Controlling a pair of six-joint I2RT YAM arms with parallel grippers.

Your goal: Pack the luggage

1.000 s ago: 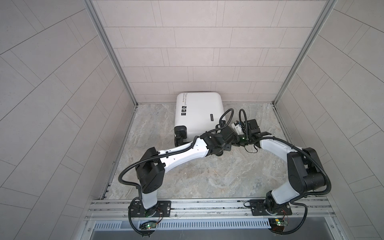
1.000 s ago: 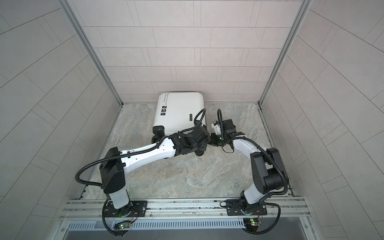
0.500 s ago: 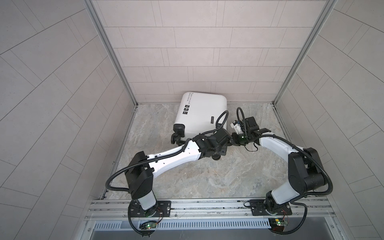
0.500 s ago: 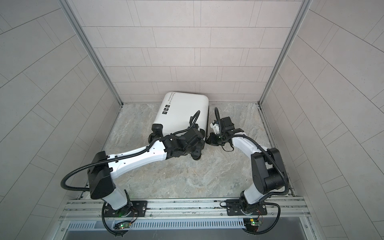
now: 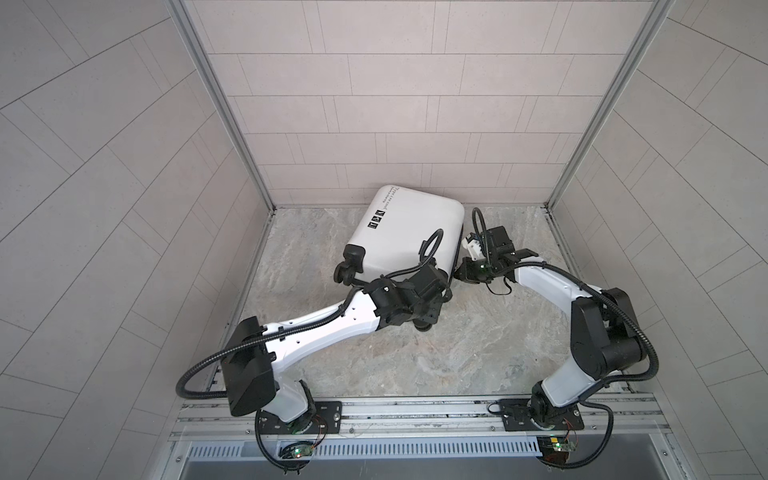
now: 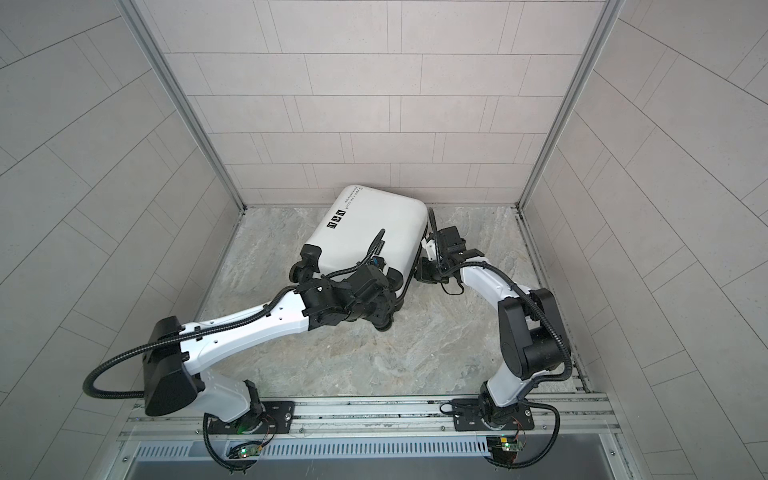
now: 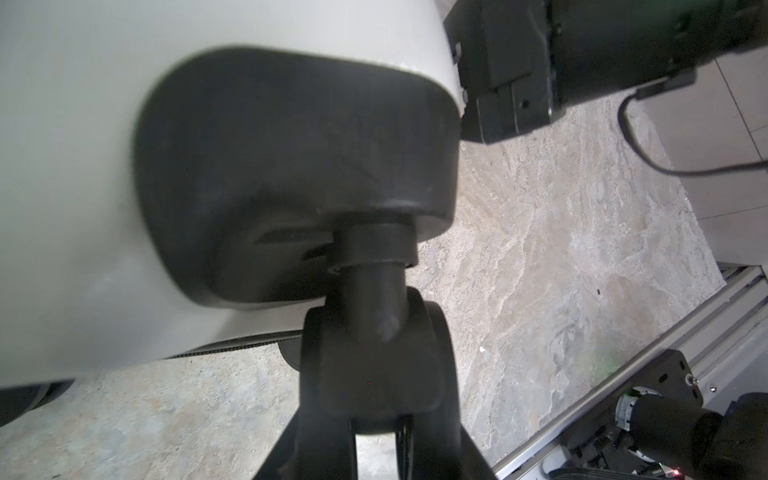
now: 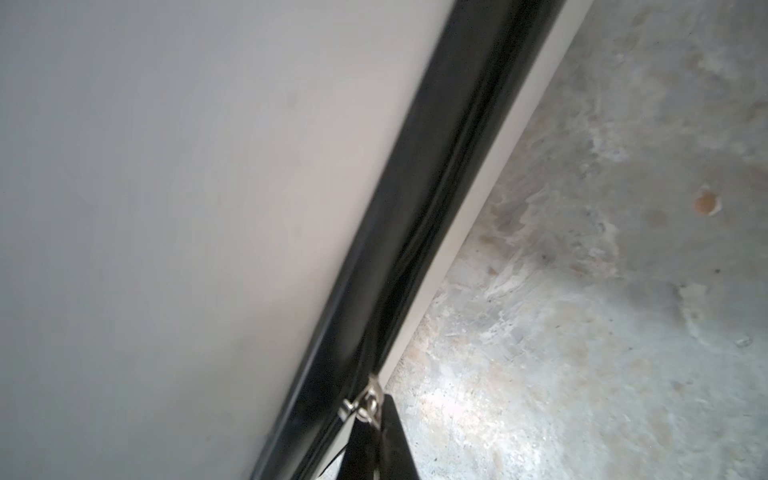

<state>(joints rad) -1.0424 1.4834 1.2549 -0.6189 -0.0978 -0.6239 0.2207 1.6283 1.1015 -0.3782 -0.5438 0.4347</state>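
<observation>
The luggage (image 5: 407, 232) (image 6: 370, 232), a white hard-shell case with black icons, lies shut and skewed on the stone floor near the back wall. My left gripper (image 5: 422, 318) (image 7: 378, 374) is at its near right corner, shut on a black caster wheel (image 7: 374, 365) under the corner housing (image 7: 291, 166). My right gripper (image 5: 463, 274) (image 8: 376, 436) is at the case's right side, shut on the metal zipper pull (image 8: 363, 403) of the black zipper band (image 8: 436, 208).
The other near wheel (image 5: 349, 266) sticks out at the case's left corner. Tiled walls close in at the back and both sides. A metal rail (image 5: 415, 411) with both arm bases runs along the front.
The luggage has turned clockwise from square with the wall to a skewed pose. Both grippers moved with it, keeping their holds.
</observation>
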